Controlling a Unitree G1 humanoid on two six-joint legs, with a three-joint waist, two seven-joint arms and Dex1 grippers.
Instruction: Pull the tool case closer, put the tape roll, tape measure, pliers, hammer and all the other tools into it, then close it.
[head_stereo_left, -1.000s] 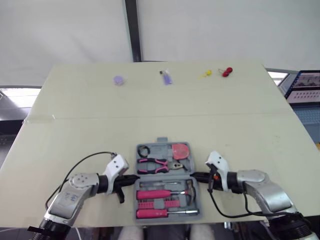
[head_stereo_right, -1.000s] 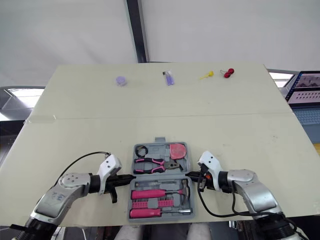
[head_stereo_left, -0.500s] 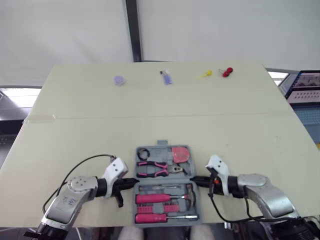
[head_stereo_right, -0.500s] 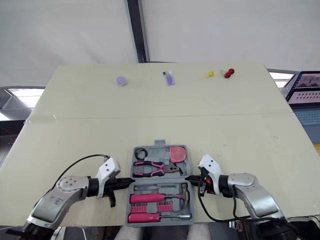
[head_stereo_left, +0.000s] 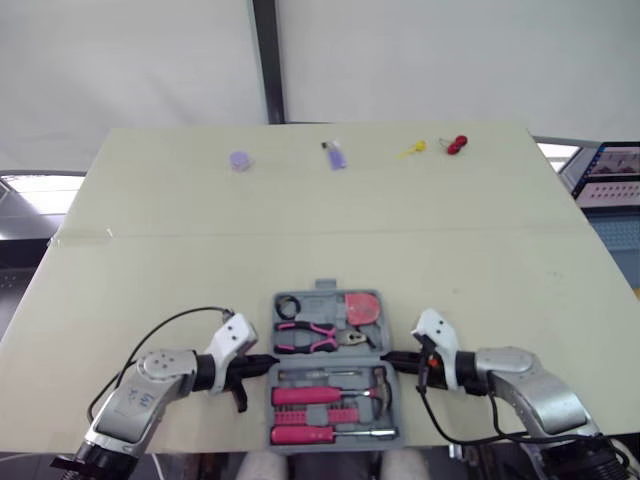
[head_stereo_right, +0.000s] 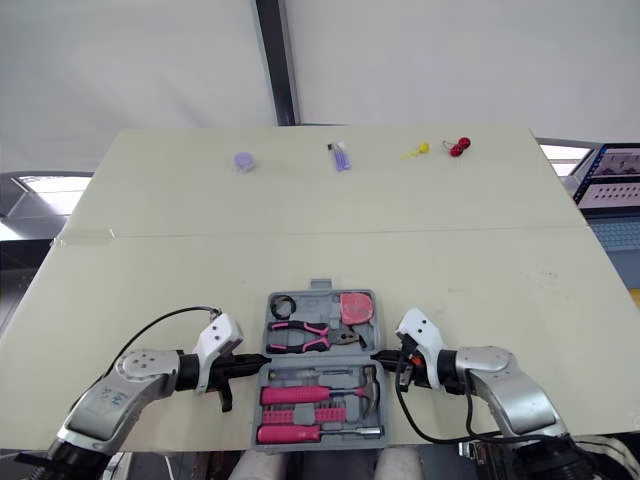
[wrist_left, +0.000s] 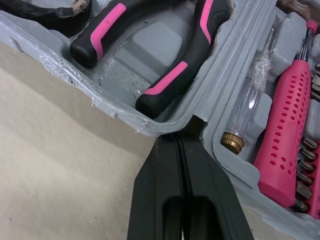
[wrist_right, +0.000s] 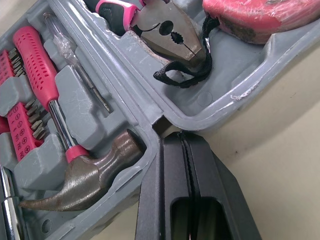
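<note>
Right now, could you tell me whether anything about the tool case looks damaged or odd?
Yes: the case's rim is chipped and ragged beside the pliers handles. Nothing else stands out.

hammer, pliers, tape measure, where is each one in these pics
hammer (wrist_right: 92, 172): right wrist view, on the steel head
pliers (wrist_left: 167, 80): left wrist view, on a pink and black handle
tape measure (wrist_right: 250, 15): right wrist view, on the pink casing

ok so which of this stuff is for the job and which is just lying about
For the job: tool case, with tape roll, pliers, tape measure, hammer and pink screwdriver already in it; left tool and right tool, both shut, at its sides.
Lying about: purple disc, purple item, yellow item, red item, along the table's far edge.
</note>
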